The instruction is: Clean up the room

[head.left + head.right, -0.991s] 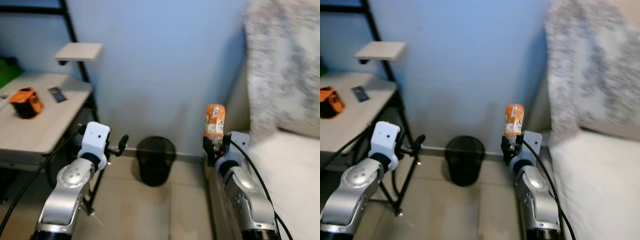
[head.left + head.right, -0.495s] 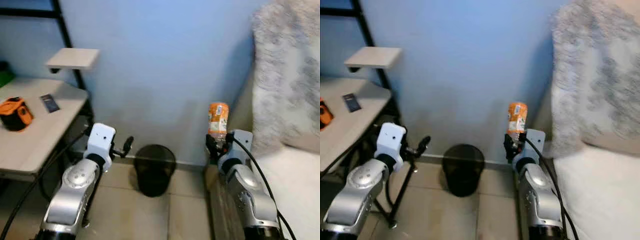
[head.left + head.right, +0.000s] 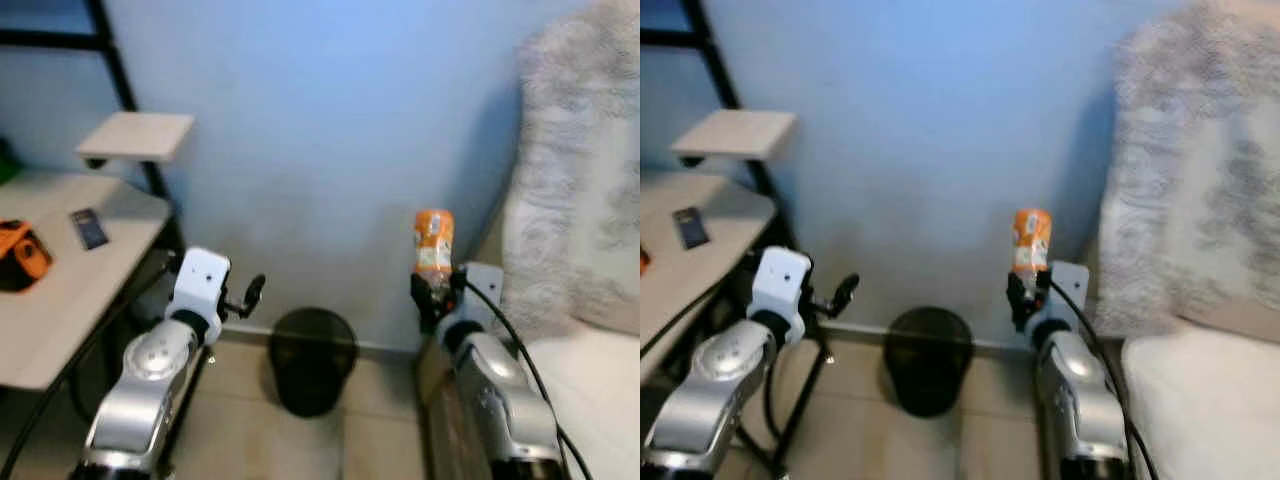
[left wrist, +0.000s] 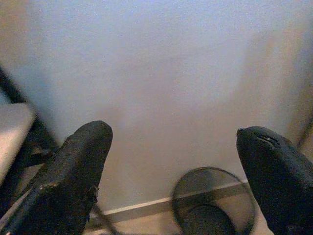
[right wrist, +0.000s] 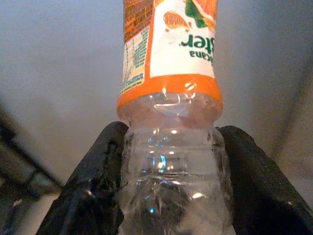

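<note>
My right gripper (image 3: 432,290) is shut on a clear plastic bottle with an orange label (image 3: 433,243), held upside down above the floor beside the sofa. The right wrist view has the bottle (image 5: 169,112) squeezed between both black fingers (image 5: 100,181). A black mesh waste bin (image 3: 312,357) stands on the floor against the blue wall, down and to the left of the bottle. My left gripper (image 3: 248,296) is open and holds nothing, to the left of the bin and higher. The left wrist view looks past its spread fingers (image 4: 78,166) at the bin (image 4: 212,205).
A light wooden table (image 3: 70,290) with a black metal frame stands at the left, carrying an orange object (image 3: 22,256) and a small dark card (image 3: 88,228). A small shelf (image 3: 135,135) sits above it. A sofa with a grey fluffy cushion (image 3: 580,200) is at the right.
The whole view has shifted: the table has slid left and the bin sits lower, so the camera moved. The bottle stays in my right gripper; the left stays open.
</note>
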